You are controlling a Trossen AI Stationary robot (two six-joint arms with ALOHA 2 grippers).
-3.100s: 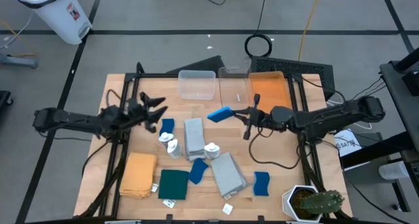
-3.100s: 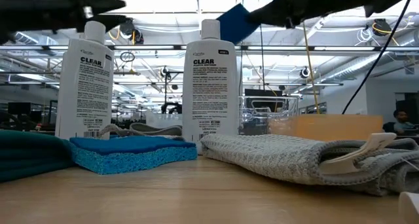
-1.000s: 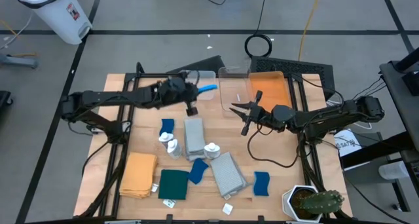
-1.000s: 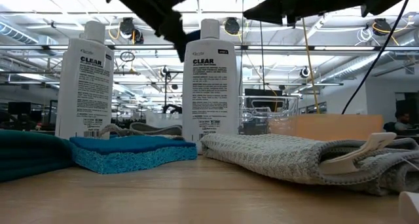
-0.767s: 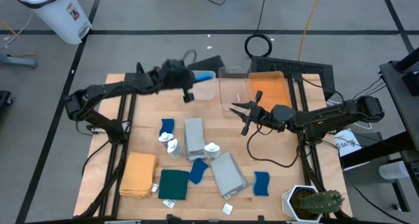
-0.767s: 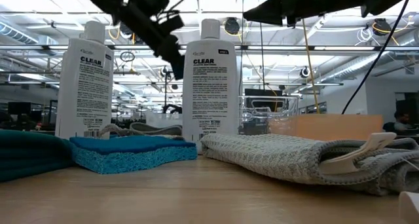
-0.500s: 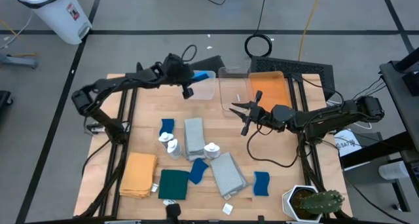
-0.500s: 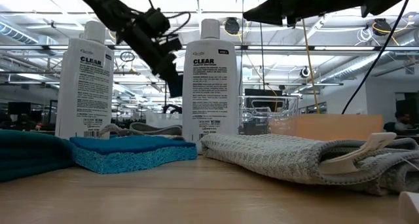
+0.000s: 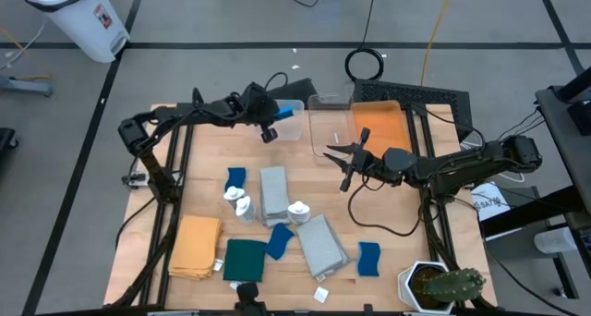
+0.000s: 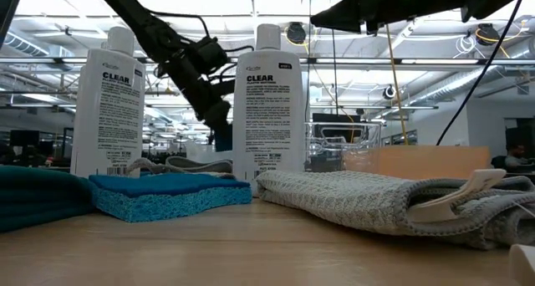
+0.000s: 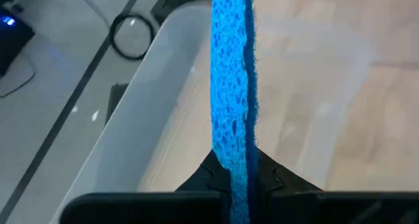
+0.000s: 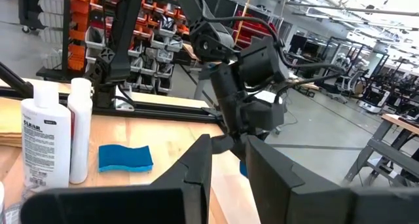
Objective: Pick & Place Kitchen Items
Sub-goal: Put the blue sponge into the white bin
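The left gripper is clamped on a bright blue porous sponge-like cloth piece, which stands on edge between its dark fingers; the piece is a thin flat slab with a pitted, foamy face and a slightly darker blue edge. It is held over the clear plastic bin at the far side of the wooden table, above the bin's rim. The right gripper hovers to the right of that bin, over a second clear bin, with its fingers a little apart and nothing between them.

Nearer than the clear bin lie the other items: a small blue cloth piece, white plastic bottles beside a grey knitted folded cloth, one more white bottle, another blue piece, a second grey folded cloth and a further blue piece. A mustard-yellow folded cloth and a dark green folded cloth lie nearest, well apart from the bin
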